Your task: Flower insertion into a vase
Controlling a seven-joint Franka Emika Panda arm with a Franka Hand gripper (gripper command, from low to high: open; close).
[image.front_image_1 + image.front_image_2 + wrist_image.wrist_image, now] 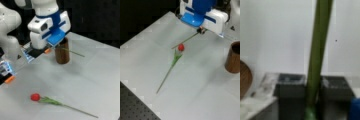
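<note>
The white-and-blue gripper point(200, 30), jaws clenched on a thin green flower stem point(317, 57), carries it just beside the dark brown cylindrical vase point(62, 53), so aligning the stem over the opening seems needed; a red-headed flower point(35, 97) lies apart on the pale surface point(75, 82).

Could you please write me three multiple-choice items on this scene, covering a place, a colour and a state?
1. Where is the red flower?
A. lying on the table
B. standing in the vase
C. held in the jaws

2. What colour is the vase?
A. white
B. brown
C. blue

3. What state is the gripper in?
A. open and empty
B. shut on a green stem
C. shut on the vase's rim

Answers:
1 A: the red flower lies flat on the table, apart from the vase.
2 B: in both front views the vase is dark brown.
3 B: in the wrist view the stem runs between the jaws of the gripper, and in a front view it sticks out from them.
</note>
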